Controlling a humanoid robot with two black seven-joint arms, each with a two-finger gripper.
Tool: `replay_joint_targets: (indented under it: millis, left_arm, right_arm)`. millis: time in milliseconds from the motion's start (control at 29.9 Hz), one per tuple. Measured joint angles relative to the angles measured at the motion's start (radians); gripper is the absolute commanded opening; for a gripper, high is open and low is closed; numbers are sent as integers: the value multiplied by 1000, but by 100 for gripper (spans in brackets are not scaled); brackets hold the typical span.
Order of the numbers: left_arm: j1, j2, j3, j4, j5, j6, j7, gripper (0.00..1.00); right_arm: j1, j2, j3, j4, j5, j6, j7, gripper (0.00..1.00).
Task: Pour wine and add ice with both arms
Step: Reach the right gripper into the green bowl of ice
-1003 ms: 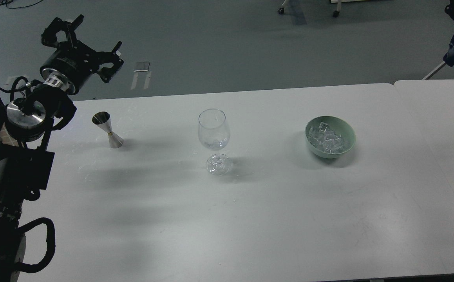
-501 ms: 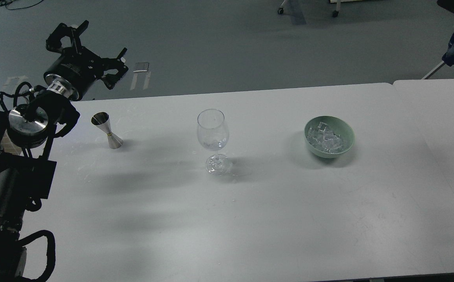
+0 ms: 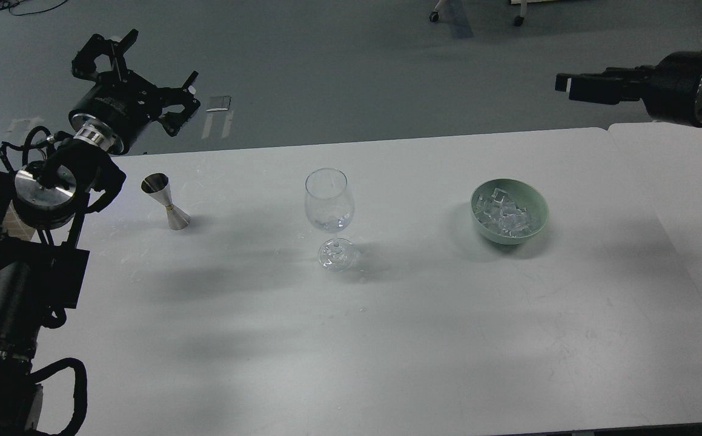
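A steel jigger (image 3: 166, 201) stands on the white table (image 3: 387, 339) at the left. A clear wine glass (image 3: 328, 203) stands upright in the middle; a faint glint of clear liquid (image 3: 330, 224) lies at the bottom of its bowl. A green bowl (image 3: 538, 203) at the right holds several clear ice cubes (image 3: 504, 215). My left gripper (image 3: 143, 79) is open and empty, raised beyond the table's far edge, above and behind the jigger. My right gripper (image 3: 570, 85) reaches in from the top right, above and behind the bowl; it is dark and side-on.
A second white table (image 3: 678, 175) adjoins at the right. Grey floor lies beyond the far edge. My left arm's joints and cables (image 3: 42, 194) fill the left edge beside the jigger.
My right arm has come into view at the top right, reaching left. My left gripper has shifted slightly rightward. Glass, jigger and bowl have not moved.
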Motion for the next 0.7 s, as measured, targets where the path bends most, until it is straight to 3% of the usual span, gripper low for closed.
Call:
replay_joint_targets:
  millis: [201,301,334,535,702]
  left_arm:
    - [-3,-2,0,-5,2,-2,0,98]
    - [-2,-2,0,-7,2,-3,0,98]
    - [-1,-2,0,-7,2,-3,0,98]
    - [9,-1,0,-2,-1,-3,-3,98]
    - [12,2,-2,6,-3,-3,-4,98]
  right_arm:
    - [-17,81,-83,-9,-61,-3,-14,84]
    - [-38,148,-88,-46,-67,-4,-49,78]
    - [-41,173,-89,-64,-68,-5,-61,72]
    - [-51,309,-96,-172,-71,-12,-88,71]
    - [-61,347,-147,-191,-72,-12,-92,71]
